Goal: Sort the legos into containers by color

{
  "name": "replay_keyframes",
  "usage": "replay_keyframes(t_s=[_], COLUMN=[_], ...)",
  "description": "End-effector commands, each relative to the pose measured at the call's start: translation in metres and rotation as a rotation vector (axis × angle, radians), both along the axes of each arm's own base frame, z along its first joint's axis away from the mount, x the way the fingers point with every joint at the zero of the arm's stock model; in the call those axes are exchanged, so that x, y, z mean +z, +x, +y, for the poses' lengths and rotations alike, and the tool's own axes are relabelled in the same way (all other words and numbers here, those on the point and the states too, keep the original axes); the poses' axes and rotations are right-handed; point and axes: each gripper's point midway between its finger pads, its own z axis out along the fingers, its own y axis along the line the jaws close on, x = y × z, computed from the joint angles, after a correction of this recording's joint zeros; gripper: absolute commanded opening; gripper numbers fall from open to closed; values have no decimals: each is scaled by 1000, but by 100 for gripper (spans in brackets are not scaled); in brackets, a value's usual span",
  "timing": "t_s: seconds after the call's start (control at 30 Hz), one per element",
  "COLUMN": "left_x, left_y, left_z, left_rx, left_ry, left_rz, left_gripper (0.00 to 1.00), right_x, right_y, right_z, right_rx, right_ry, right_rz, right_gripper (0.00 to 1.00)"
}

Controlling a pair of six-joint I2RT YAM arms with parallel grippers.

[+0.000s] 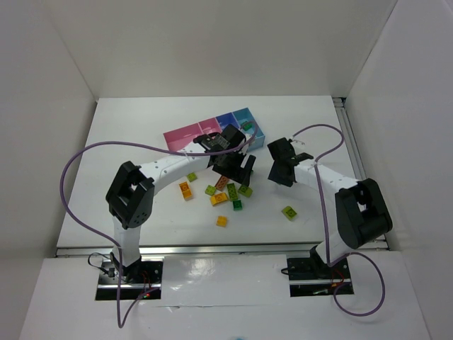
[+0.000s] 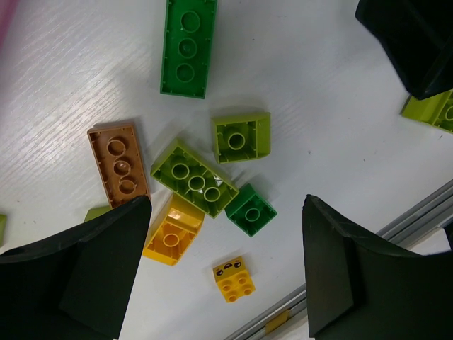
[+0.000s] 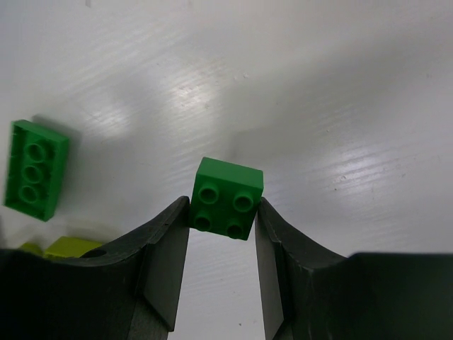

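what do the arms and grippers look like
The left arm and right arm have white links with chunky black joint housings. A purple cable loops along each from base to wrist. The left gripper and right gripper each have two matte black, wedge-shaped fingers.

Top cam: high at near edge, looking down and far over whole white surface (image 1: 127, 134). Both wrist cams close, facing down at it. Wrist views overlap mid-surface: same long dark green plastic brick (image 2: 187, 46) in both.
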Motion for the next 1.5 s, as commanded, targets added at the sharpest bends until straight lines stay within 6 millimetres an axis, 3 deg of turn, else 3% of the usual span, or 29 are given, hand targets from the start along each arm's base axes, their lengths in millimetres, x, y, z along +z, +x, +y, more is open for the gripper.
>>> replay_keyframes(t_s=[0.0, 0.1, 0.17, 0.23, 0.3, 0.33, 0.37, 0.43, 0.5, 0.53, 0.57, 0.6, 0.63, 0.7, 0.77, 0.8, 0.87, 0.93, 1.07, 1.1, 1.13, 1.2, 1.23, 1.27, 1.3, 1.33, 1.4, 1.43, 1.47], left_x=[13, 11, 12, 7, 10, 10, 11, 15, 13, 23, 19, 24, 24, 27, 28, 28, 29, 32, 29, 30, 29, 29, 34, 28, 26, 36, 18, 14, 19], left_y=[1, -3, -2, -3, -7, -5, -5, -5, -4, -2, -1, -1, 2, 0, 0, 0, -2, 0, -1, 2, 3, 3, 10, 10, 13, 20, 22, 26, 34], left_z=[-1, 3, 4, 11, 17, 22, 26, 38, 53, 52, 58, 58, 62, 63, 66, 66, 65, 63, 58, 56, 53, 47, 42, 34, 29, 20, 7, 4, -3], left_rx=[-16, -16, -10, 2, 8, 18, 35, 61, 92, 92, 106, 106, 117, 117, 121, 129, 123, 123, 107, 107, 102, 91, 83, 74, 58, 56, 28, 20, 21], left_ry=[-19, -13, -11, 12, 18, 18, 16, 0, 7, -13, -5, -14, -14, -15, -21, -25, -31, -37, -50, -52, -58, -59, -67, -41, -28, -34, 7, 12, -1], left_rz=[-41, -34, -46, -49, -56, -56, -52, -51, -44, -67, -58, -68, -68, -70, -66, -62, -56, -63, -41, -43, -38, -39, -56, -64, -77, -98, -75, -77, -92], left_gripper=[88, 88, 88, 88, 90, 90, 90, 90, 90, 90, 90, 90, 90, 90, 90, 90, 90, 90, 91, 91, 91, 90, 90, 90, 90, 90, 90, 90, 90], right_x=[54, 78, 81, 99, 95, 109, 101, 114, 103, 113, 113, 100, 113, 100, 110, 100, 112, 112, 127, 129, 148, 142, 165, 145, 144, 138, 132, 148, 144], right_y=[29, 50, 64, 86, 103, 118, 128, 150, 166, 177, 185, 192, 205, 217, 232, 236, 246, 250, 242, 240, 238, 226, 219, 207, 198, 174, 153, 140, 129], right_z=[8, 15, 18, 26, 34, 41, 45, 54, 63, 70, 73, 78, 79, 86, 89, 95, 97, 100, 97, 88, 78, 55, 43, 22, 10, -5, -33, -42, -50], right_rx=[17, 24, 46, 67, 75, 98, 98, 114, 129, 143, 143, 150, 140, 155, 154, 170, 179, 187, 186, 174, 158, 127, 99, 61, 44, 16, -38, -63, -77], right_ry=[18, 26, 2, 3, -4, 3, -1, 0, 0, 15, 19, 20, 30, 30, 51, 65, 76, 82, 90, 87, 94, 79, 87, 75, 71, 70, 66, 78, 73], right_rz=[-144, -204, -216, -262, -260, -296, -288, -330, -317, -342, -354, -333, -367, -353, -385, -368, -381, -373, -398, -397, -433, -406, -449, -406, -403, -378, -367, -402, -394], right_gripper=[30, 30, 30, 30, 30, 30, 30, 30, 30, 30, 31, 31, 31, 31, 34, 38, 54, 62, 62, 62, 62, 61, 61, 61, 61, 61, 61, 62, 62])
